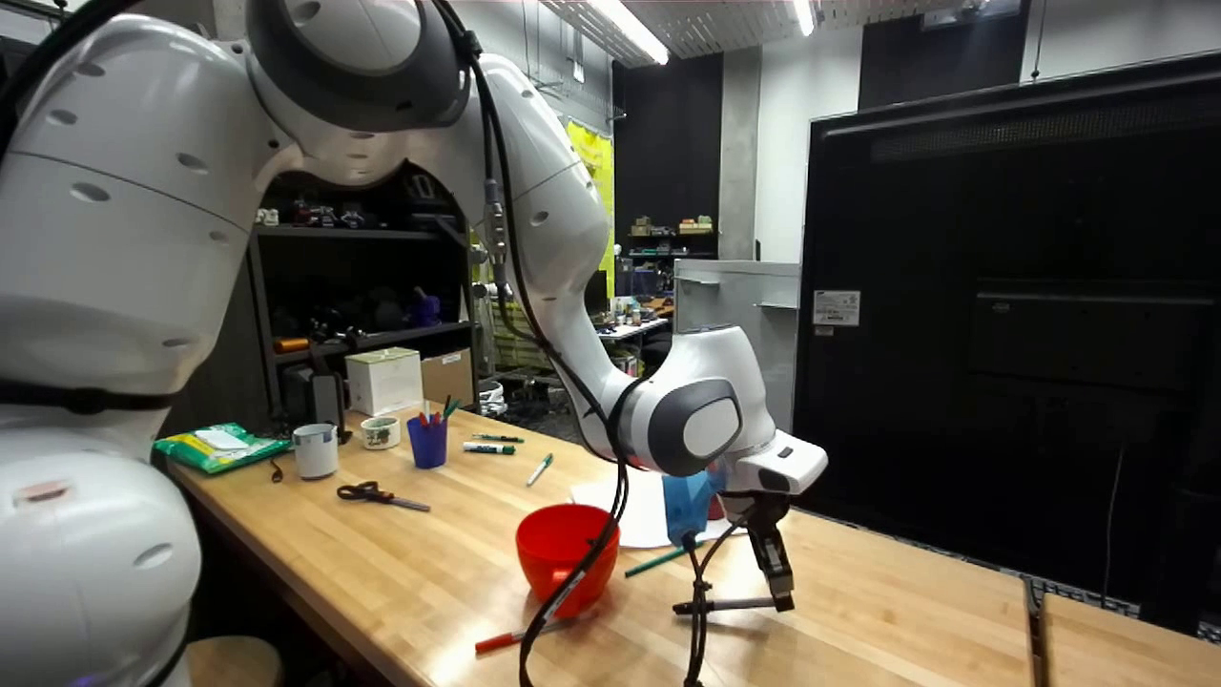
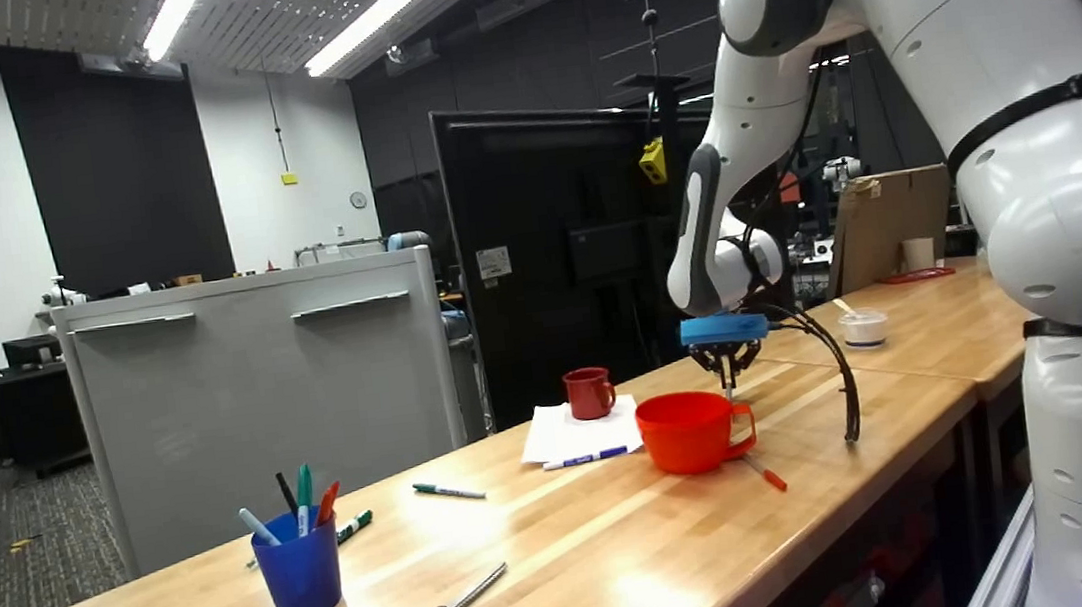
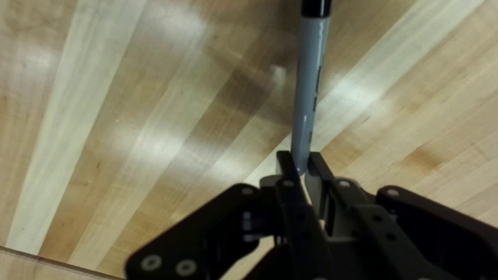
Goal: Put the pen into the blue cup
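1. Pen (image 3: 307, 83), gray and black-capped, juts from my gripper (image 3: 300, 159) near the red bowl (image 2: 681, 440).
2. Fingers (image 3: 287, 165) closed, I pinch its gray end.
3. Well apart, the blue cup (image 2: 301, 580) stands upright, holding other pens (image 2: 304, 494).

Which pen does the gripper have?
The grey pen with the black end, pinched in the gripper near its opposite end. Other pens lie loose or stand in the blue cup.
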Motion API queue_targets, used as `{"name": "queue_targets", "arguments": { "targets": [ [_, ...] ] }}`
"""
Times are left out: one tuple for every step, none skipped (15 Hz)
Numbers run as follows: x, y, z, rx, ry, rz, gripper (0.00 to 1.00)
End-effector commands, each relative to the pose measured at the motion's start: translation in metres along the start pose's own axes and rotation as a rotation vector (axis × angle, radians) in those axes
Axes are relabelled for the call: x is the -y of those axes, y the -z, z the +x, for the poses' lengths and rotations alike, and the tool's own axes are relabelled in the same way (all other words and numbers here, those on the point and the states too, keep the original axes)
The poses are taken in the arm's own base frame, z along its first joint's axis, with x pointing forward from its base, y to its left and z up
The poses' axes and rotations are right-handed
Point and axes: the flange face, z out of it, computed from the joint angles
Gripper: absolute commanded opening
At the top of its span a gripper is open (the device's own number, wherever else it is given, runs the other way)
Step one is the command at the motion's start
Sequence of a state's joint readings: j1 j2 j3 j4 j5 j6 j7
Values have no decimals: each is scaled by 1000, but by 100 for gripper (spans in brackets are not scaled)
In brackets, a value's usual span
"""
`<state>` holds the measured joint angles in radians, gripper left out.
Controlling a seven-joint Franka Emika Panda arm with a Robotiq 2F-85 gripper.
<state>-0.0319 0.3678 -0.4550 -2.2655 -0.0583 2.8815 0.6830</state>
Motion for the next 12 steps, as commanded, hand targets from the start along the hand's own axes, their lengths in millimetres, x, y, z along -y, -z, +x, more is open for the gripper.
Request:
{"name": "queue_targets", "arguments": {
  "targets": [
    [1,23,0,-36,22,24,3],
    [2,29,0,-38,35,33,3],
    [2,37,-1,-35,48,50,3],
    [3,46,-1,-29,63,67,3],
    [4,55,-3,-23,83,86,3],
    [5,64,-3,-19,102,100,3],
    [4,73,-3,-14,125,114,3],
    [3,80,-3,-10,144,119,3],
    [13,56,4,-34,110,90,13],
    [12,64,4,-30,123,99,13],
    [10,70,4,-27,128,106,13],
    [9,73,4,-26,132,110,13]
  ]
}}
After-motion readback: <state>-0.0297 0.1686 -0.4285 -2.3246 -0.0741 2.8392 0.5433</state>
